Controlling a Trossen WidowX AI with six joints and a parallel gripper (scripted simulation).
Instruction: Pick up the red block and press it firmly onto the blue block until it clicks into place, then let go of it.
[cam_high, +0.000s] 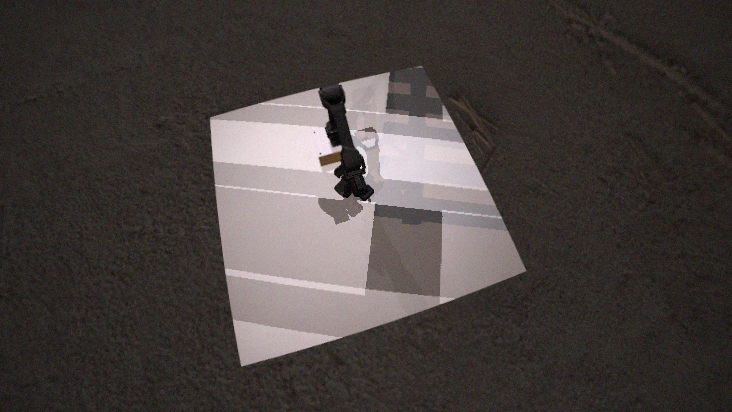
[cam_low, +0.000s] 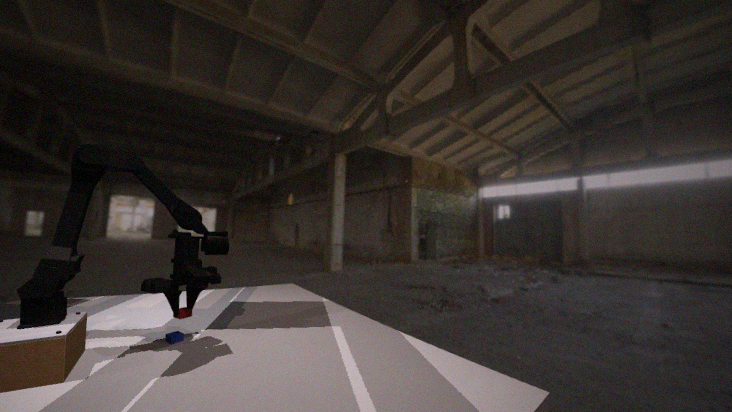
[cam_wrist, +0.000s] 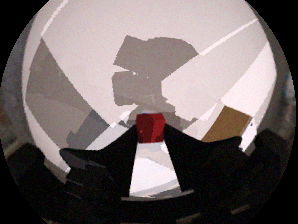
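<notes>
Red block being held aloft above the worktop, blue block being left below.

The red block (cam_low: 184, 312) (cam_wrist: 150, 128) is being clamped between the two fingertips of the tool (cam_high: 354, 193) (cam_low: 184, 312) (cam_wrist: 149, 127), which is being pointed downward by the black arm (cam_high: 339, 122) (cam_low: 158, 186). In the exterior view, the blue block (cam_low: 174, 337) is being supported by the pale worktop (cam_high: 286, 245) (cam_low: 276, 368) (cam_wrist: 90, 30), lower than the red one and apart from it; no contact is being made between the two. In the top view, the blue block is being hidden. The arm's foot is being carried by a box with brown sides (cam_high: 329, 159) (cam_low: 35, 360) (cam_wrist: 227, 124).
</notes>
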